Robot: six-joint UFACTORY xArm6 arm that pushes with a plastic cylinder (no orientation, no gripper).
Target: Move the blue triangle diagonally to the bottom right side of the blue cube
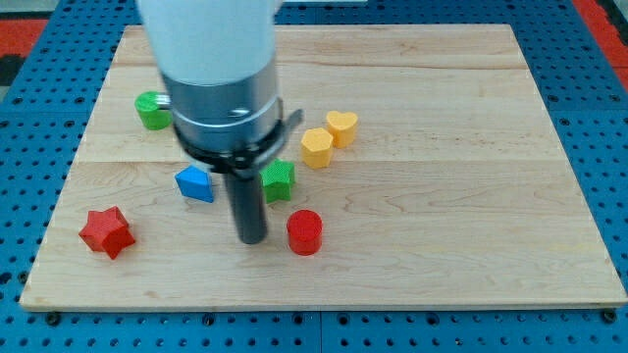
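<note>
- Wooden board [442, 196] on blue pegboard surface [608, 118].
- No jaws here: just a dark rod, my tip [252, 240] down on the board, low and left of centre.
- Blue block [195, 183], shape unclear, maybe the cube; sits near, at 10 o'clock from my tip, apart from it.
- Blue triangle: cannot tell, no second blue block visible, possibly hidden behind the arm body [221, 69].
- Red cylinder [305, 232] just beside my tip at 3 o'clock, small gap showing.
- Green block [279, 180] at 1 o'clock from my tip, partly behind the rod.
- Yellow block [317, 147] and yellow heart [341, 127] touching, at 1 o'clock, farther out.
- Green cylinder [152, 110] at 11 o'clock, partly covered by the arm.
- Red star [106, 231] well apart at 9 o'clock.
</note>
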